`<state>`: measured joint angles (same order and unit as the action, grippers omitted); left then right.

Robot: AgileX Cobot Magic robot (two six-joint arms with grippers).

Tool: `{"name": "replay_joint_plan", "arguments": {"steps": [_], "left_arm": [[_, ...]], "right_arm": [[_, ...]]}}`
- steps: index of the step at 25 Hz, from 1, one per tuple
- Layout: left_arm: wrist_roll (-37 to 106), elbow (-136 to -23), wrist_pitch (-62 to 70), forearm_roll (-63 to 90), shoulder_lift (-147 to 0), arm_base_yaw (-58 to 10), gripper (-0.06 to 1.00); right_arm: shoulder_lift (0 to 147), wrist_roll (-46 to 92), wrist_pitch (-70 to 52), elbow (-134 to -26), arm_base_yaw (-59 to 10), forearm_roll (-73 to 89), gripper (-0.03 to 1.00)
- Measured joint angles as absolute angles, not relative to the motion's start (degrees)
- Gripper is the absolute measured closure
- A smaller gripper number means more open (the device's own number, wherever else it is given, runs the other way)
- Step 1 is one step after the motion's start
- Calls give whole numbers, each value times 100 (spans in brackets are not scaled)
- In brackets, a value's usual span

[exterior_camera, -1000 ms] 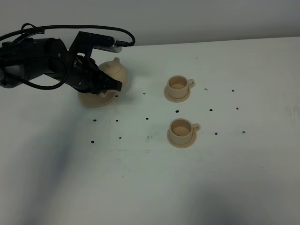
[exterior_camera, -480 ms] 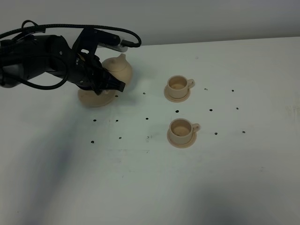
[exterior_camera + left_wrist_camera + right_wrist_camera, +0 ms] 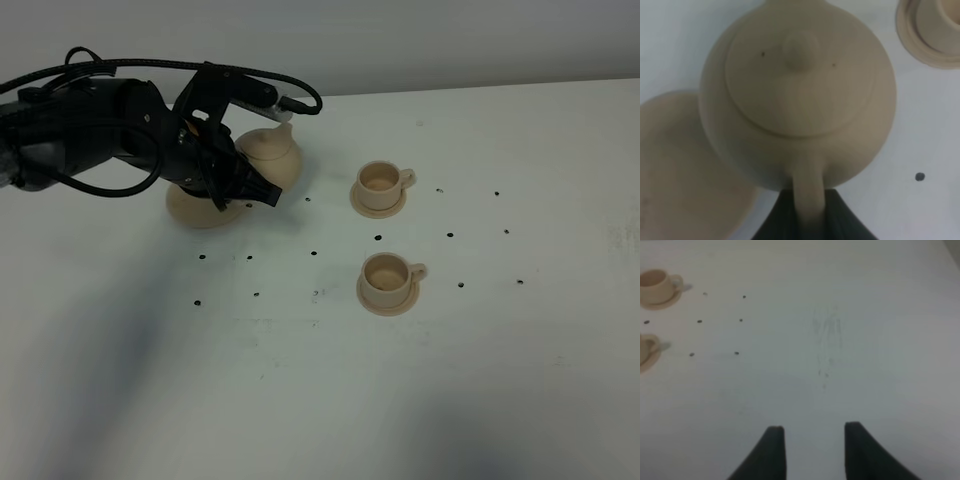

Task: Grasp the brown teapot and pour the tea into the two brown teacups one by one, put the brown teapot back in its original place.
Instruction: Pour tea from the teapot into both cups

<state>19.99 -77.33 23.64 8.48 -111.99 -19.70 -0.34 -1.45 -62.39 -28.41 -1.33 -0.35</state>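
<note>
The brown teapot (image 3: 272,155) has risen off its wide saucer (image 3: 195,208) and moved toward the 2 cups, the far teacup (image 3: 380,186) and near teacup (image 3: 387,280), so pouring looks next. Only the left wrist view shows the left jaws pinching its handle (image 3: 807,192). The right jaws hang spread over bare tabletop (image 3: 865,340).

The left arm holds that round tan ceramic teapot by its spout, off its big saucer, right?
Not the spout: the left wrist view shows the left end effector gripping the round tan ceramic teapot by its loop handle. It is off the wide flat tan saucer, as you said.
</note>
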Motion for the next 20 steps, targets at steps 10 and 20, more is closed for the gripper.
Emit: {"name": "replay_joint_plan", "arguments": {"steps": [10, 20], "left_arm": [[2234, -7733, 2426, 821, -11199, -2112, 86], [2261, -7761, 2457, 730, -11194, -2120, 86]], "right_arm": [[-34, -145, -6239, -2841, -133, -35, 66], [-34, -145, -6239, -2841, -133, -35, 66]]}}
